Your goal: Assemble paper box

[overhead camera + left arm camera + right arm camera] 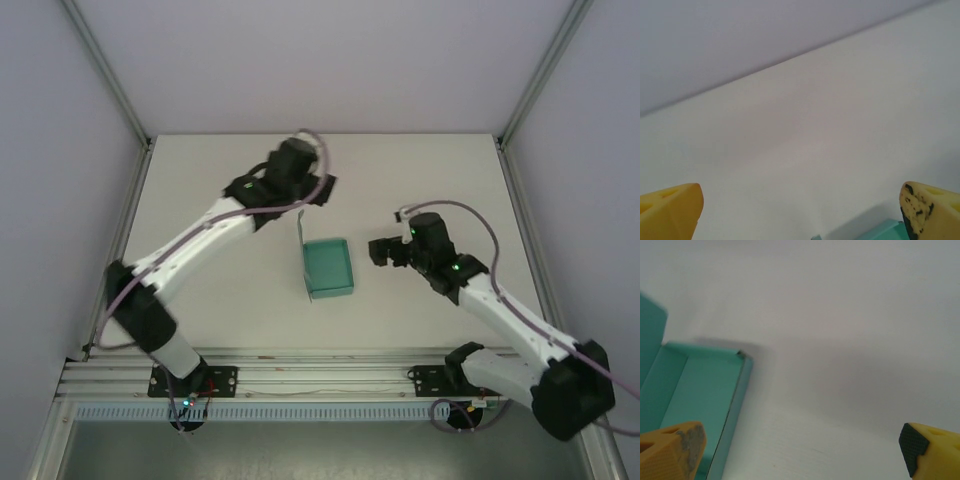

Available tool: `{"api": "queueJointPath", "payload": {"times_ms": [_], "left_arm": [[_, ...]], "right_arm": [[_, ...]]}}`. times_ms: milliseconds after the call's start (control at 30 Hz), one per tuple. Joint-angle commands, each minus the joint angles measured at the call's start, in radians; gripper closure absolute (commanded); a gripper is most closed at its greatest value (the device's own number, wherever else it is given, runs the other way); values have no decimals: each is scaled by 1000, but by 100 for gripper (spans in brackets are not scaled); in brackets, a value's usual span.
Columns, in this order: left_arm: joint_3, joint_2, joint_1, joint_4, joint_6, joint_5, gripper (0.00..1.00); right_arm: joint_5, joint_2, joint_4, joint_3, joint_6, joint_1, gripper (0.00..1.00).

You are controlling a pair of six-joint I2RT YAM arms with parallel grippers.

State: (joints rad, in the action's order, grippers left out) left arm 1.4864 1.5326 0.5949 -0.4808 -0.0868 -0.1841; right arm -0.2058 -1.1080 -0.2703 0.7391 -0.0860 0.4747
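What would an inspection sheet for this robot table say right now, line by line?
Surface: pale table, bare around the box.
Job's things: teal paper box at mid-table, an open tray with one flap standing up on its left side.
Clutter: nothing seen.
Grippers: left gripper open, just beyond the box; right gripper open beside it; neither holds anything.
Cables: purple cables looping along both arms.
Surroundings: plain pale walls, metal frame at the corners.

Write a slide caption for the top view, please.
Teal paper box, open-topped, on the table; left gripper and right gripper both open.
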Motion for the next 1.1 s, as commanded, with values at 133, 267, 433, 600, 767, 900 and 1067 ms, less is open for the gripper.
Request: {"api": "queueJointPath", "payload": {"times_ms": [133, 267, 433, 600, 767, 900, 1067], "left_arm": [[-452, -253, -203, 93, -437, 122, 0], [-582, -333, -245, 38, -489, 103, 0], [-670, -450, -249, -54, -515, 33, 0], [-759, -586, -249, -70, -551, -8, 0], [-807, -662, -251, -62, -562, -10, 0], [-809, -654, -251, -57, -557, -21, 0], [-801, -598, -251, -44, -559, -15, 0]], "right_arm": [[-366, -378, -156, 315, -589, 50, 6], [-397, -626, -376, 560, -826, 86, 7], [-374, -892, -594, 859, -911, 100, 19], [-342, -982, -541, 907, -857, 109, 41], [-258, -976, -303, 832, -669, 115, 60], [-177, -954, -165, 765, -523, 120, 77], [-82, -899, -67, 664, -331, 125, 84]]}}
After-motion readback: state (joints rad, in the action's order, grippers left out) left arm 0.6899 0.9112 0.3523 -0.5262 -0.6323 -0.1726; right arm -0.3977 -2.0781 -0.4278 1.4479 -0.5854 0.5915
